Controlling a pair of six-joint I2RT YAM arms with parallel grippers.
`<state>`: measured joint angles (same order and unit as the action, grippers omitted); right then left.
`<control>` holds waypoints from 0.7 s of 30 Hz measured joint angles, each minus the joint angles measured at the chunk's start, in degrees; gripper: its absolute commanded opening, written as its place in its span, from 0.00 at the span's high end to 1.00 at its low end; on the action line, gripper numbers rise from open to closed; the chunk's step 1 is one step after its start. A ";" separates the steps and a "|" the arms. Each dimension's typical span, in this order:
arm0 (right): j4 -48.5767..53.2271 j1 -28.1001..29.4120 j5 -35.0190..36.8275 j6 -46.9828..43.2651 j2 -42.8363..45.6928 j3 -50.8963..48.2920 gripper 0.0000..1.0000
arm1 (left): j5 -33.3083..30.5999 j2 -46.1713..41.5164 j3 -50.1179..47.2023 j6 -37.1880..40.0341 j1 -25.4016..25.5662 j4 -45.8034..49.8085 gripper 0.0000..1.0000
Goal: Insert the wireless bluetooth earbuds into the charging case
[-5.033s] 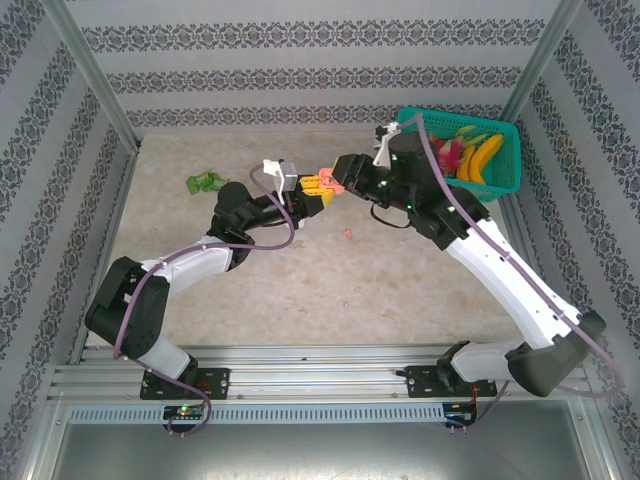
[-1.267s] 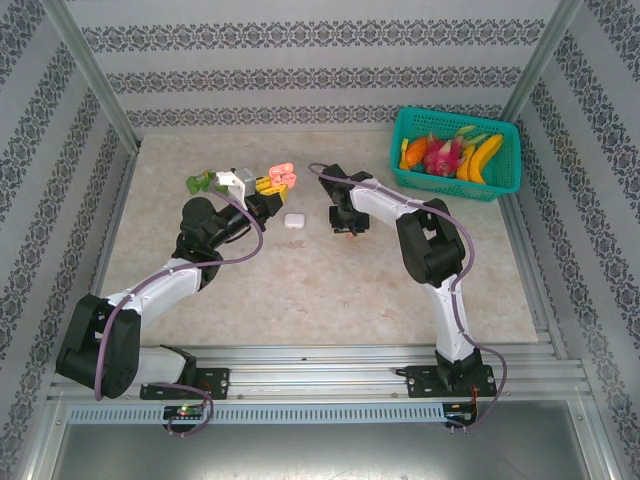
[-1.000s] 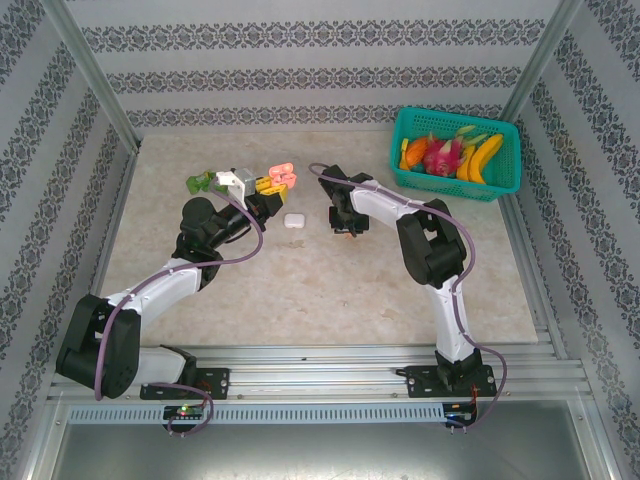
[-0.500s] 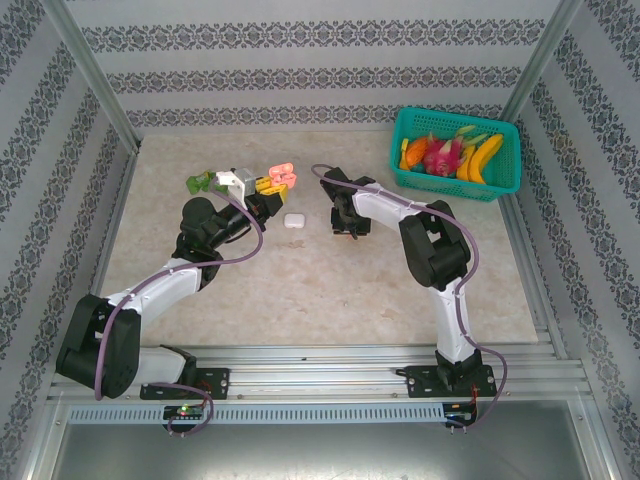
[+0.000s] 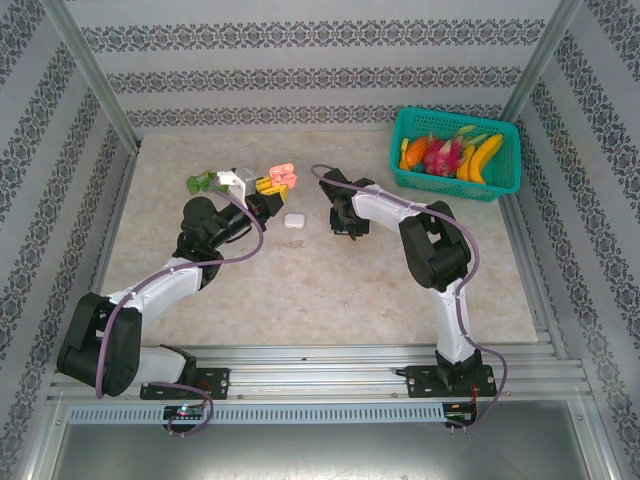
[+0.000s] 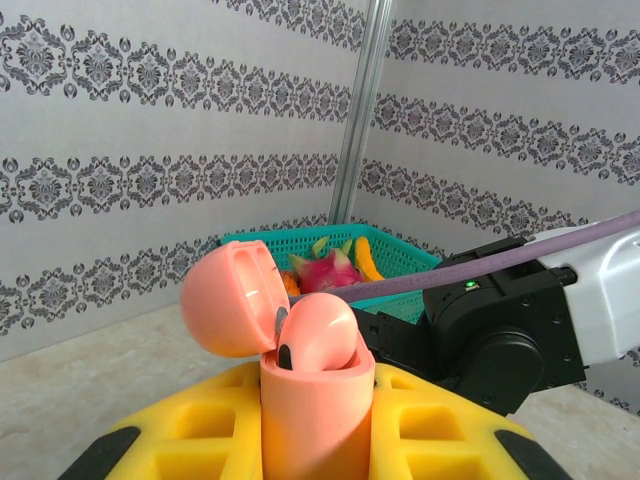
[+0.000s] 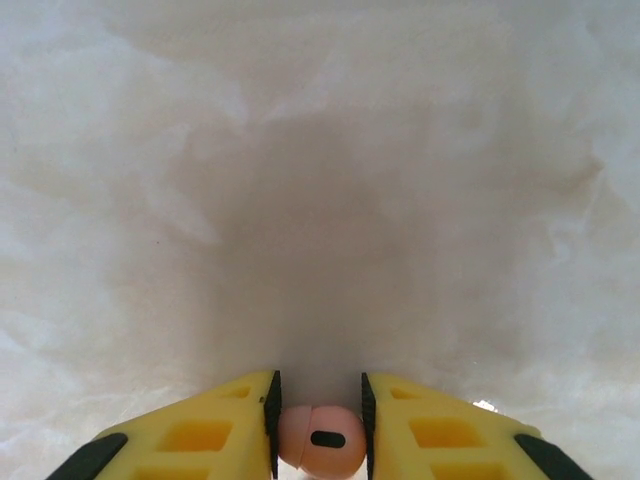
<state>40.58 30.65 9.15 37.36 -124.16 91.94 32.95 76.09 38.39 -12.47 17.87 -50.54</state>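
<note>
My left gripper (image 5: 268,186) is shut on the pink charging case (image 5: 281,177), holding it upright above the table at the back left. In the left wrist view the case (image 6: 316,420) stands between the yellow fingers (image 6: 180,440) with its lid (image 6: 228,298) hinged open, and one pink earbud (image 6: 318,335) sits in it. My right gripper (image 5: 343,228) points straight down at the table just right of the case. Its black pads (image 7: 271,420) press both sides of a second pink earbud (image 7: 322,438) lying on the table.
A shut white case (image 5: 293,221) lies on the table between the two grippers. A teal basket (image 5: 505,165) of fruit stands at the back right. A green object (image 5: 200,182) lies behind my left arm. Patterned walls close in the table.
Five seconds ago both grippers met in mid-air. Over the last second the right gripper's jaws have narrowed onto the pink earbud on the table. The left arm has stayed still.
</note>
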 measured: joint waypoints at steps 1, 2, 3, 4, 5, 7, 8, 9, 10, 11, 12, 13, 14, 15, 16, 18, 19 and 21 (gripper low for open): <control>-0.22 0.00 -0.02 0.02 0.15 -0.24 0.75 | 0.00 0.02 0.00 0.00 0.00 0.02 1.00; -0.42 0.00 -0.11 0.04 0.33 -0.52 0.75 | -0.02 0.04 0.00 0.00 0.00 0.00 1.00; -0.42 0.00 -0.22 0.07 0.55 -0.81 0.75 | -0.02 0.07 0.00 0.00 0.00 0.00 1.00; -0.57 0.02 -0.37 0.07 0.72 -1.14 0.75 | 0.00 0.07 0.00 0.00 0.00 0.00 1.00; -0.85 0.09 -0.42 0.07 1.03 -1.57 0.76 | 0.00 0.07 0.00 -0.02 0.00 0.00 1.00; -1.29 0.26 -0.50 0.07 1.70 -2.64 0.76 | 0.00 0.07 0.00 -0.02 0.00 0.00 1.00; -1.60 0.37 -0.61 0.07 2.19 -3.37 0.76 | 0.00 0.07 0.02 -0.02 0.00 0.00 1.00; -1.88 0.48 -0.83 0.07 2.67 -4.15 0.76 | 0.00 0.07 0.02 -0.02 0.00 0.00 1.00; -2.08 0.55 -0.96 0.04 3.17 -4.83 0.76 | 0.00 0.07 0.04 -0.02 0.00 0.00 1.00; -2.14 0.63 -1.07 0.04 3.65 -5.51 0.76 | 0.00 0.07 0.07 -0.02 0.00 0.00 1.00; -2.25 0.74 -1.16 0.04 4.07 -6.10 0.76 | 0.00 0.07 0.09 -0.02 0.00 0.00 1.00; -2.27 0.74 -1.29 0.04 4.33 -6.47 0.76 | 0.00 0.07 0.11 -0.02 0.00 0.00 1.00; -2.34 0.74 -1.51 0.04 4.61 -6.88 0.76 | 0.00 0.07 0.11 -0.04 0.00 0.00 1.00; -2.38 0.74 -1.73 0.04 4.85 -7.19 0.76 | 0.00 0.07 0.11 -0.04 0.00 0.00 1.00; -2.43 0.74 -1.92 0.04 5.07 -7.48 0.76 | 0.00 0.09 0.11 -0.04 0.00 0.00 1.00; -2.49 0.76 -2.19 0.04 5.66 -8.28 0.76 | 0.00 0.09 0.11 -0.07 0.00 0.00 1.00; -2.47 0.85 -2.34 0.04 5.88 -8.57 0.76 | 0.00 0.11 0.11 -0.07 0.00 0.00 1.00; -2.27 1.07 -2.64 0.04 6.38 -9.27 0.76 | 0.00 0.11 0.11 -0.11 0.00 0.00 1.00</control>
<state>38.30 31.73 6.50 37.41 -117.78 82.67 32.95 76.20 38.50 -12.58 17.87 -50.54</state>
